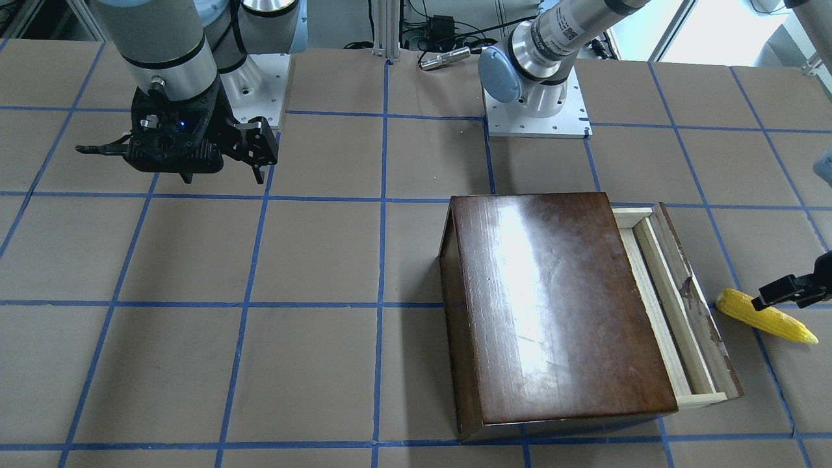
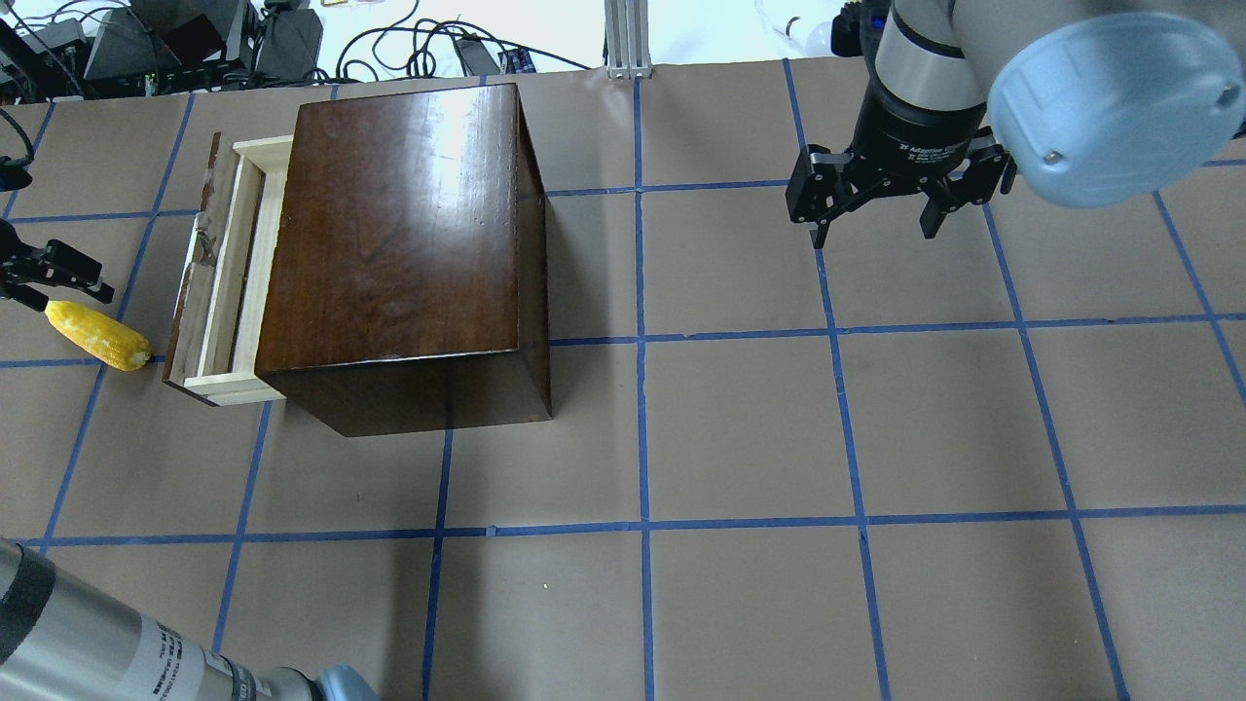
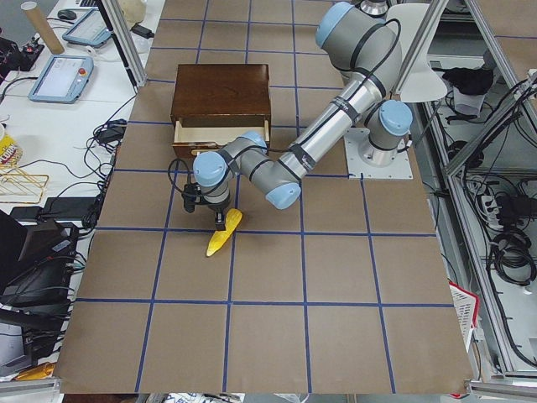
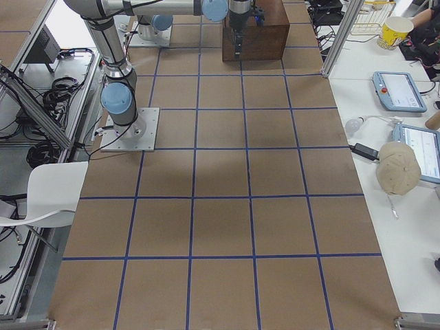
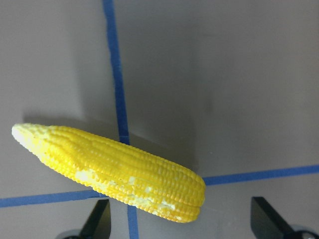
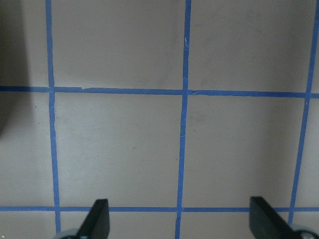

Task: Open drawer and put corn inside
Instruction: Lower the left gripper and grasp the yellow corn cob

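At the table's (image 2: 740, 428) far left in the overhead view, the left pincer (image 5: 182, 226) hangs over the corn (image 2: 97, 334) with its fingers spread wide, not clenched on anything. The corn lies on the table outside the drawer (image 2: 190, 282), its thick end just beside the worn front panel and its point aimed away. It looks light and stiff, and the bumpy kernels should give grip. It is round and tapered, though, so it may roll or slip, and a hold across the thicker middle seems safest. The drawer stands only partly out of the box (image 2: 399, 243), so the open slot is narrow. The corn probably has to go in lengthwise, clear of the box's edge. Far right, well apart, the right pincer (image 2: 873, 226) hangs released over bare table.
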### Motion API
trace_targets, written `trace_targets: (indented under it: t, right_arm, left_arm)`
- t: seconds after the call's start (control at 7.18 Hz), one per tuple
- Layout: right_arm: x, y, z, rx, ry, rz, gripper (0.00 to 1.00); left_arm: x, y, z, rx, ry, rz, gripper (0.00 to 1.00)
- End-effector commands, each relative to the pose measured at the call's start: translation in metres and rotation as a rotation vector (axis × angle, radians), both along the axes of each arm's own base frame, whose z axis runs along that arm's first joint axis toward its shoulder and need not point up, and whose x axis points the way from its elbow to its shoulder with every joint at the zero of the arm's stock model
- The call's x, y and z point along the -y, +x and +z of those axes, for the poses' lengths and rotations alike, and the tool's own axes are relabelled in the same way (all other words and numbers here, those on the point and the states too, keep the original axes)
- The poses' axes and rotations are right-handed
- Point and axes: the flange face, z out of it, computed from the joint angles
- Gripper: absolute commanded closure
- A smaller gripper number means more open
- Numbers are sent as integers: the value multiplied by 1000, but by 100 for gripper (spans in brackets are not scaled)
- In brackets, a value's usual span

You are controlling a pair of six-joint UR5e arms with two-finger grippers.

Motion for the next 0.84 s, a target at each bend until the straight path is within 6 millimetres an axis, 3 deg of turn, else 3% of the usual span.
trace_targets:
  t: [0.0, 0.42, 0.7]
  right_arm:
    - [0, 0, 0, 0, 0, 0, 0]
    - [0, 1, 0, 0, 0, 1, 0]
    - [0, 0, 0, 0, 0, 0, 0]
  left_arm:
    - [-7, 13, -24, -6, 49, 188, 0]
    - [-4, 17, -50, -32, 75, 239, 0]
    - [2, 22, -56, 0, 31, 218, 16]
